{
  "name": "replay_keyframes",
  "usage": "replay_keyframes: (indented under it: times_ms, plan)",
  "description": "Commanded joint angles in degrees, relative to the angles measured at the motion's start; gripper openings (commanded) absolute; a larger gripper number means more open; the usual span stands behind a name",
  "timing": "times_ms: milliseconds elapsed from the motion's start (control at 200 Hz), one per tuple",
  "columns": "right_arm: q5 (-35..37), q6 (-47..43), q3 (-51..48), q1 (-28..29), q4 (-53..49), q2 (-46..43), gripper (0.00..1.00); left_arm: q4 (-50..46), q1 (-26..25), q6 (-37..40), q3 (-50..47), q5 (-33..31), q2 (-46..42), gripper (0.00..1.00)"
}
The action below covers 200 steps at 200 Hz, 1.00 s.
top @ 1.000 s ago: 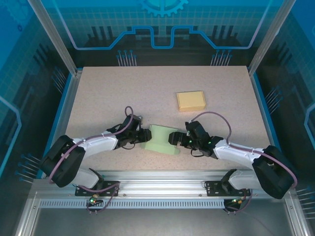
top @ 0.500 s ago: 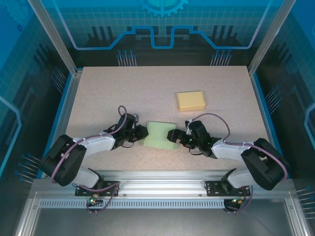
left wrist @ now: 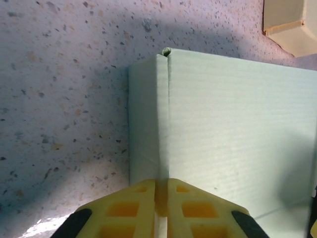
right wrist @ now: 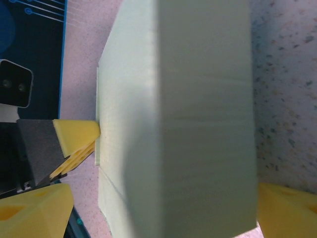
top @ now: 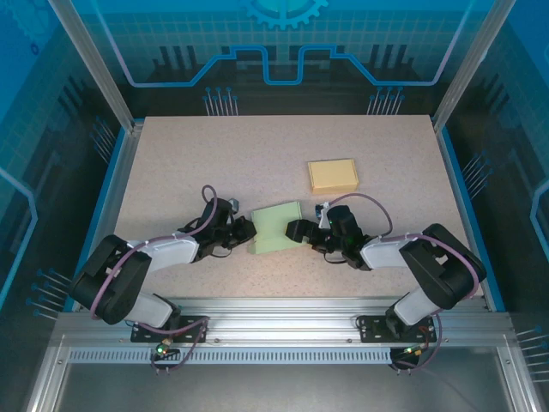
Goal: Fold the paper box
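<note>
Speckled table (top: 171, 154), yellow box (top: 333, 175) beyond green paper box (top: 276, 227)

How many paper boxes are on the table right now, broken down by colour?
green paper box: 1
yellow paper box: 1
Total: 2
</note>
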Motion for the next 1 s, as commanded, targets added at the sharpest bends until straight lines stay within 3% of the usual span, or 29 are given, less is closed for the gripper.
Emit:
replay_keyframes:
  times_ms: [0,205,350,720,870,996]
  plan:
    - [-3.3,-0.2,1.3,-1.2,5.1,4.7,0.93,-2.8,1.1,-0.7,-2.0,1.0,1.7,0.12]
    - [-7.8,1.7,2.5,-2.2,13.4,9.4,0.86,-3.2,1.3,-0.1,-1.7,1.2,1.2,0.13]
    - [-9.1,0.4,4.2,-2.5,13.2,9.8,0.82,-4.4,1.3,0.6,-1.4,1.1,0.4,0.12]
    - [-10.2,-1.1,6.0,-3.3,11.2,9.8,0.50,-6.1,1.3,2.1,0.3,0.1,-1.3,0.14]
    - [-10.4,1.0,5.2,-3.3,12.9,10.1,0.42,-5.1,1.2,2.1,1.2,0.5,-2.0,0.18]
    - [-9.9,4.2,4.5,-3.3,12.9,9.2,0.38,-3.6,1.2,3.1,1.0,0.3,-5.0,0.28]
